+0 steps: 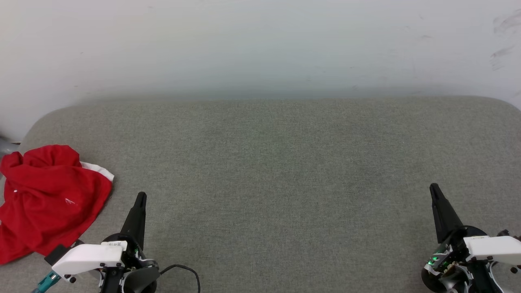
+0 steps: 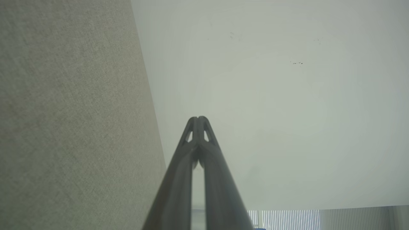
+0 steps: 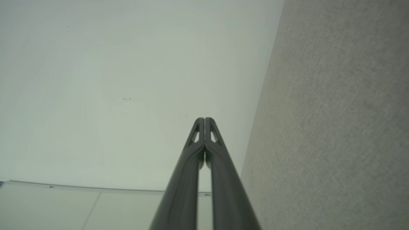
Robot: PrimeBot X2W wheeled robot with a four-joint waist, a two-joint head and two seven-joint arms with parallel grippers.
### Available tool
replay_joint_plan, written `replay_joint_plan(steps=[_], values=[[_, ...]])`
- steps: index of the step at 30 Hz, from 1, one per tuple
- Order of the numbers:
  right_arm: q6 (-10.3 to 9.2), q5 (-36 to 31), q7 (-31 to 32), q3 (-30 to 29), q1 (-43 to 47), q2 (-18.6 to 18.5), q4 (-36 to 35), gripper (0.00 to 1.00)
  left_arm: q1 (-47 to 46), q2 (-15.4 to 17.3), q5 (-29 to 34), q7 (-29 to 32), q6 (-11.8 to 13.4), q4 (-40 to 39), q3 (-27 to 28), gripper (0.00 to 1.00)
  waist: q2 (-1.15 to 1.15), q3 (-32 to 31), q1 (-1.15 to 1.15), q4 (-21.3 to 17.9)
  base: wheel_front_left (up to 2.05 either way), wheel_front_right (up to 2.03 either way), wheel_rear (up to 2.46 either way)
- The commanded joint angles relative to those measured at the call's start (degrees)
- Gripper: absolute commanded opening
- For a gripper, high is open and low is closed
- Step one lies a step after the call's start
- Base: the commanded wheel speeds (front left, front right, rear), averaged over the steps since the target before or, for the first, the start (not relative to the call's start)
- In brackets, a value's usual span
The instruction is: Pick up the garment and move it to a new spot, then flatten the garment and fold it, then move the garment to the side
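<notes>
Crumpled garment [image 1: 49, 199] just left of the left end effector [image 1: 141, 196], seemingly clear of it; fingers [image 2: 179, 179] together.

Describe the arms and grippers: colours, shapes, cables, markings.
The left gripper and right gripper each have two long dark tapering fingers with small triangular cut-outs near the tips. Each wrist carries a white boxy cover over black hardware. The left bears a small printed label, a looping black cable and a teal connector. Green lights glow at the right wrist.
</notes>
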Motion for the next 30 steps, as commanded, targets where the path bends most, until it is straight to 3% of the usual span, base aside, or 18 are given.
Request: replay_joint_plan(steps=[1, 30], values=[[0.17, -0.25, 0.37, -0.11, -0.73, 0.17, 0.10, 0.00, -0.54, -0.16, 0.11, 0.10, -0.02, 0.06, 0.25, 0.00, 0.00, 0.00, 0.00, 0.00, 0.00, 0.00, 0.00], [0.17, -0.67, 0.64, -0.58, -0.79, 0.49, 0.12, 0.00, -0.56, -0.59, 0.67, 0.70, -0.02, 0.11, 0.89, 0.00, 0.00, 0.00, 0.00, 0.00, 0.00, 0.00, 0.00]])
